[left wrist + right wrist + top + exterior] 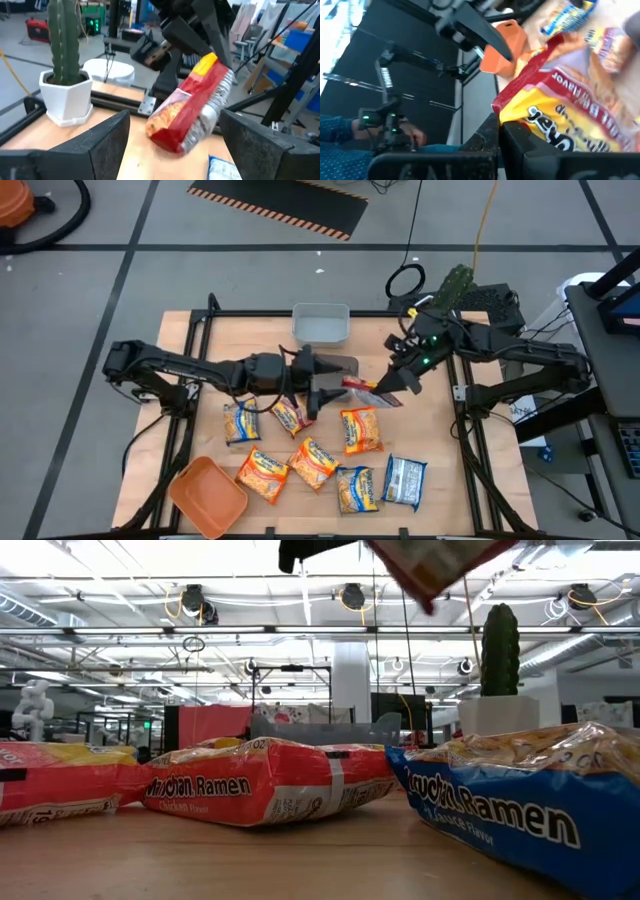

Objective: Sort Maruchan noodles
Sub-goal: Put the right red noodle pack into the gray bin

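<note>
— Just below the grey bin [321, 324], at the middle of the table [440, 440], the right gripper [389, 391] has its fingers clamped on a red-and-yellow noodle packet [368, 390], lifted clear of the wood. The left gripper [322, 385] sits right beside it, fingers spread wide, gripping nothing.

— Any print you can read?

— Down at table height, yes: "Ramen" on a red packet [262, 781] with "Chicken Flavor" in small type under it, and "Ramen" again on a blue packet [530, 800] at the right. From above those letters are too small to read.

— And the overhead shot gives what?

— The whole spread. Seven more packets lie flat on the table below the bin, orange ones [262, 472] mostly, one blue-and-silver one [405, 480] farthest right. An orange tray [207, 496] sits at the near left corner.

— The wrist cameras?

— The left one looks between its own dark fingers [107, 137] at the held packet: crinkly glossy plastic, yellow top edge, clear wrinkled end. It also catches a cactus in a white six-sided pot [65, 92] at the table's far edge. The right one shows part of a person in a blue sleeve [342, 130] beyond the table.
</note>
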You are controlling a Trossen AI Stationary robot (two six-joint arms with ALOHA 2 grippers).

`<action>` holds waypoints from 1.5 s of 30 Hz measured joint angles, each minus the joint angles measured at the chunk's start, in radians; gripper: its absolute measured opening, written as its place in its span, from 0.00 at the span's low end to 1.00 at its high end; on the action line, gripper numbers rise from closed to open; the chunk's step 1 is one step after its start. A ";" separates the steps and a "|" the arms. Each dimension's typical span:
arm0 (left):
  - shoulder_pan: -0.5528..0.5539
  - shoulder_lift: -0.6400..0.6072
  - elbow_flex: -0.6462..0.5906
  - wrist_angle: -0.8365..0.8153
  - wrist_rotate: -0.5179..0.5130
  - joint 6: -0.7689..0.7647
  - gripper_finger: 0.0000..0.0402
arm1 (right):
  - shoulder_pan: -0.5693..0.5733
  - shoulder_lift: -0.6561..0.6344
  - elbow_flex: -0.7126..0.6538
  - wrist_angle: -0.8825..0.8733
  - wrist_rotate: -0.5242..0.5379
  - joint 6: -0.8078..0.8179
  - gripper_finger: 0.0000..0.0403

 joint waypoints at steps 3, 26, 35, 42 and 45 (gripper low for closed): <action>0.004 0.013 0.001 0.005 0.001 0.005 0.78 | -0.018 0.024 0.000 0.062 -0.030 -0.008 0.00; 0.031 0.058 0.001 -0.052 0.250 0.028 0.56 | -0.031 0.133 0.000 0.194 -0.017 -0.020 0.00; 0.030 0.058 0.001 -0.052 0.257 0.134 0.35 | -0.031 0.132 0.000 0.191 0.035 0.018 0.00; 0.042 0.052 0.001 -0.057 0.258 0.142 0.32 | -0.030 0.128 0.000 0.194 0.081 0.055 0.01; 0.060 0.049 0.001 -0.059 0.258 0.127 0.32 | -0.030 0.111 0.000 0.192 0.141 0.065 0.06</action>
